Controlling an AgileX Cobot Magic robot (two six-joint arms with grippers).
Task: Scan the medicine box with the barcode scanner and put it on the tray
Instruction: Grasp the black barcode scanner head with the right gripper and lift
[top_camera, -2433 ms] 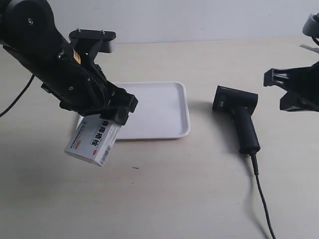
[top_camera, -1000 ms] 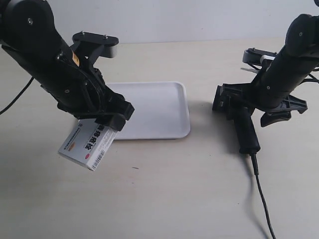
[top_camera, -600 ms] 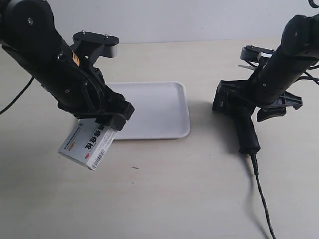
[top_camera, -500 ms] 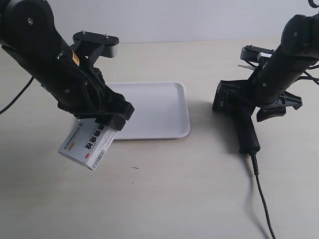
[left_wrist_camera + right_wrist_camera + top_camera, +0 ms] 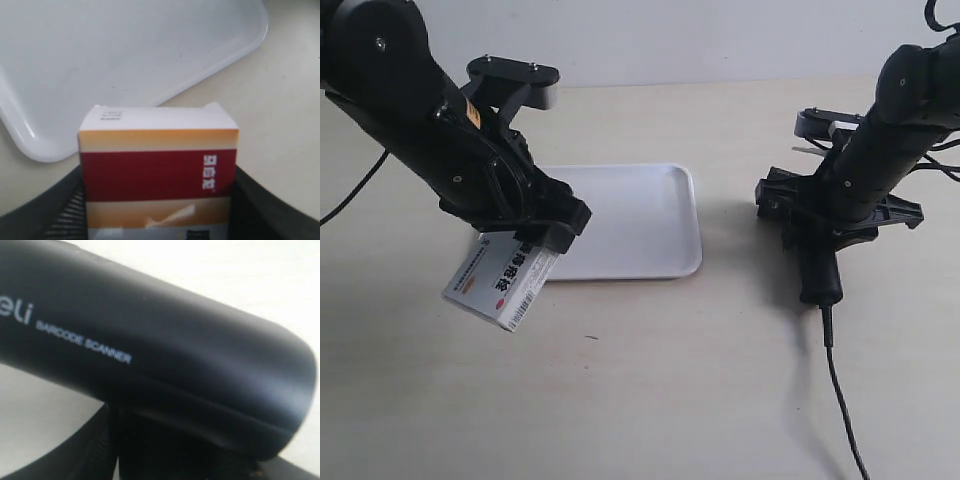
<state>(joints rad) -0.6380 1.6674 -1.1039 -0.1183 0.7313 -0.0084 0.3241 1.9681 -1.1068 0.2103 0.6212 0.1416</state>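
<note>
The medicine box (image 5: 500, 280), a white carton with a dark red and orange end band, hangs tilted above the table, just off the tray's near left corner. My left gripper (image 5: 527, 243) is shut on it, and the left wrist view shows the box (image 5: 157, 170) between both fingers (image 5: 60, 215). The white tray (image 5: 640, 215) lies flat behind it. The black barcode scanner (image 5: 818, 275) lies on the table to the right. My right gripper (image 5: 820, 225) sits down over its head and upper handle, fingers closed against the handle. The scanner's head (image 5: 150, 340) fills the right wrist view.
The scanner's thin black cable (image 5: 840, 400) runs from the handle to the near edge of the table. A dark cable (image 5: 350, 200) trails off the left arm at the far left. Bare beige tabletop lies in front of the tray.
My right arm came in from the far right and dropped over the scanner's head. The scanner's handle has turned slightly straighter. The left arm with the box has barely moved.
</note>
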